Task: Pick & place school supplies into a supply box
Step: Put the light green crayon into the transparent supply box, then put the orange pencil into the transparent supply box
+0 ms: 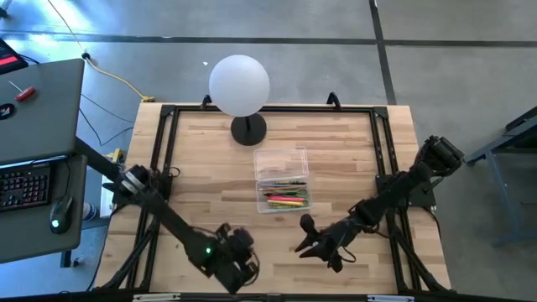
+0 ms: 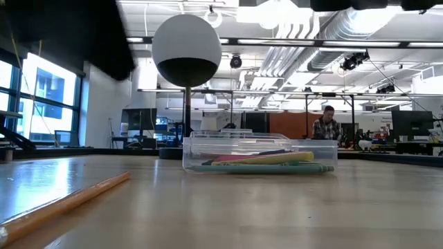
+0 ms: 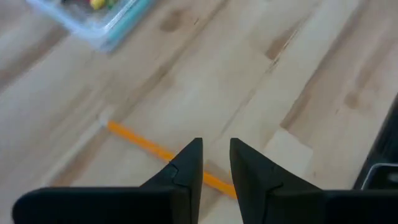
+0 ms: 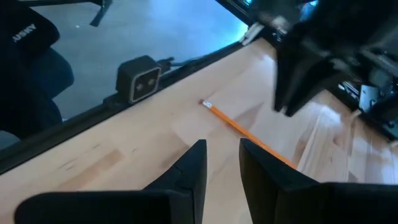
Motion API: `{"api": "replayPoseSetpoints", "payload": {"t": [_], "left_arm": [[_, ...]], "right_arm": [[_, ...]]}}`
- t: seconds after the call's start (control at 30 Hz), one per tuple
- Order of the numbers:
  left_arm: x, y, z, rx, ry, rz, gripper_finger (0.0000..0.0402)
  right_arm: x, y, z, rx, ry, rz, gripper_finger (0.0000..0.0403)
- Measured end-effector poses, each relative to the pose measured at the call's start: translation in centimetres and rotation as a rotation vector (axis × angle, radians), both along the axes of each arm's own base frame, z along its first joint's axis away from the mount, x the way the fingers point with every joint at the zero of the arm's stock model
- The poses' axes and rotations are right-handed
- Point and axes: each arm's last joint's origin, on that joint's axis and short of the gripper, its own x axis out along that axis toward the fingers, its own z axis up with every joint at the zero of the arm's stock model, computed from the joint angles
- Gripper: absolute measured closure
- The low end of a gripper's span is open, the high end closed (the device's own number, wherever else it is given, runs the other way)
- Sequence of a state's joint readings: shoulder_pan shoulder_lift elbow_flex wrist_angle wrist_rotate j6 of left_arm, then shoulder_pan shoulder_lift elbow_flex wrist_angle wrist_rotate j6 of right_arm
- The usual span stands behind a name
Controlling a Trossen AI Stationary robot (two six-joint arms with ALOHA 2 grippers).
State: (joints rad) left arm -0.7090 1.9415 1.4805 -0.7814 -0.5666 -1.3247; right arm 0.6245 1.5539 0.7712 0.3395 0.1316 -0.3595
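The left pincer (image 1: pixel 237 262) hangs low over the table's (image 1: pixel 201 168) near edge, its two dark fingers (image 3: pixel 186 171) parted by a narrow gap with nothing between them, and an orange pencil (image 3: pixel 158 152) lies flat on the wood just beneath and ahead of their tips. The right pincer (image 1: pixel 309 243) sits close by on the other side, fingers (image 4: pixel 189 168) likewise a little apart and empty, pointed toward the same pencil (image 4: pixel 239 127), whose pale eraser end shows plainly from there. From above I cannot make the pencil out at all, since the two pincers crowd over that spot; the low view catches it as a blurred orange stick (image 2: pixel 66 204) running off the corner of the picture. The box (image 1: pixel 283 179) stands mid-table, well apart from both pincers, with yellow, red and green supplies (image 1: pixel 285 198) lying in its near half; its lid is hard to tell from its walls. The left wrist view cuts the box (image 3: pixel 93 15) off to one corner, and the level view shows it (image 2: pixel 259 153) side-on with the supplies stacked low inside. A white globe lamp (image 1: pixel 240 85) stands behind it on a black foot. The only writing is white lettering on a dark chair back (image 4: pixel 28 37) beyond the table, partly cut off and not readable for sure. A small black camera block (image 4: pixel 138 77) sits on the table's rim. Far back in the room a person (image 2: pixel 325 126) sits, too small to tell more.
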Motion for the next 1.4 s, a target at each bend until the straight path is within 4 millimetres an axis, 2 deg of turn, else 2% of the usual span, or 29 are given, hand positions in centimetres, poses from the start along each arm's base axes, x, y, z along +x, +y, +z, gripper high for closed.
{"api": "replayPoseSetpoints", "payload": {"t": [0.1,0.3,0.4,0.57,0.87,0.97,1.1,1.27,1.4], "left_arm": [[-0.7,-0.4,-1.5,0.034,0.026,0.069,0.0298],[0.5,-0.5,-4.6,0.03,0.068,0.12,0.0309],[1.2,0.1,-5.8,0.013,0.118,0.142,0.0314],[1.9,1.0,-6.6,-0.004,0.156,0.178,0.0321],[1.6,1.7,-6.7,0.025,0.23,0.184,0.0338],[1.7,1.7,-6.0,0.061,0.288,0.12,0.0345],[1.7,1.6,-3.6,0.149,0.395,0.02,0.0356],[1.6,1.7,1.9,0.337,0.435,-0.056,0.0369],[1.6,1.2,5.6,0.416,0.443,-0.219,0.0367]], "right_arm": [[0.2,-0.3,0.0,0.0,-0.002,-0.014,0.0329],[0.5,-0.7,0.1,0.007,-0.005,-0.025,0.0329],[0.6,-0.7,0.1,0.009,-0.005,-0.024,0.0329],[0.5,-0.7,0.1,0.013,-0.004,-0.017,0.0329],[0.5,-0.7,0.0,0.016,0.005,0.001,0.0329],[0.5,-0.7,0.0,0.016,0.006,0.0,0.0329],[0.5,-0.7,0.0,0.015,0.008,0.0,0.0329],[0.5,-0.7,0.0,0.014,0.008,0.0,0.0329],[0.5,-0.7,0.0,0.038,0.021,-0.012,0.0329]]}}
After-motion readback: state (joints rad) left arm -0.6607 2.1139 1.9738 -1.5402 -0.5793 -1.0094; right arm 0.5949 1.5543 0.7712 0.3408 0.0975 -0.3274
